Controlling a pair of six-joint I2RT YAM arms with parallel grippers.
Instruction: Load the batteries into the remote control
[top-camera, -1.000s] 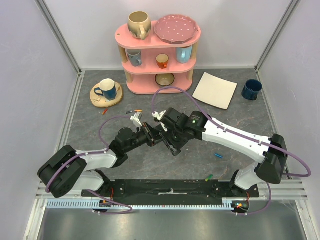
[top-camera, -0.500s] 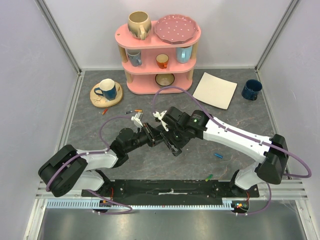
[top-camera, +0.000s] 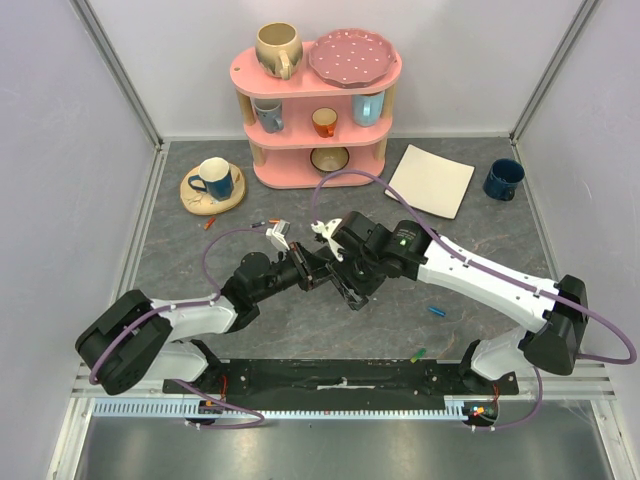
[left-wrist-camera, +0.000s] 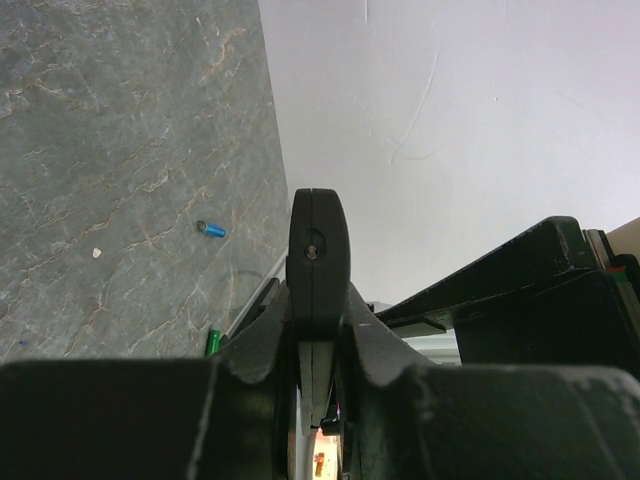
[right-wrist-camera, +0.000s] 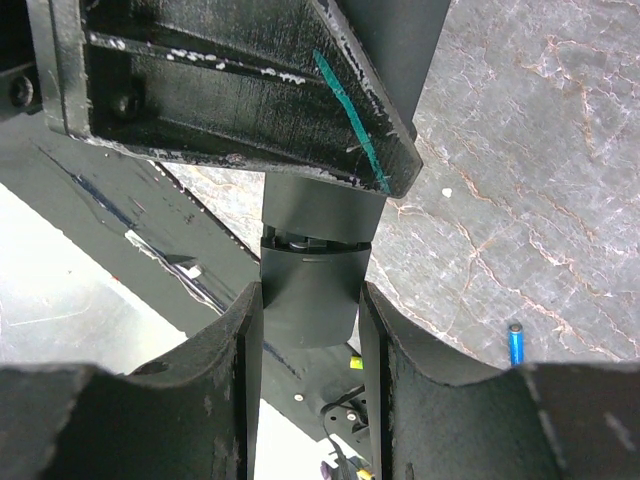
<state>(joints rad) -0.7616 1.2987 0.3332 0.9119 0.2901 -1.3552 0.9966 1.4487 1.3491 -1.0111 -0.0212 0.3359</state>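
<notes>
Nearby, blue battery (top-camera: 437, 310); pink shelf (top-camera: 318, 100) beyond.

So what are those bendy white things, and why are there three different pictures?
These are two white robot arms, the left arm and the right arm, bolted to a grey stone-patterned table. One picture looks down from above. The other two come from small cameras on the wrists, so you see each arm's own fingers up close. The left gripper and the right gripper are both pinching the slim black plastic remote control between them. Loose on the table lie a tiny blue battery and a green battery near the right arm, and a reddish battery by the blue mug on its round wooden coaster. At the back are a pink three-level shelf, a cream square plate and a dark blue mug.
</notes>
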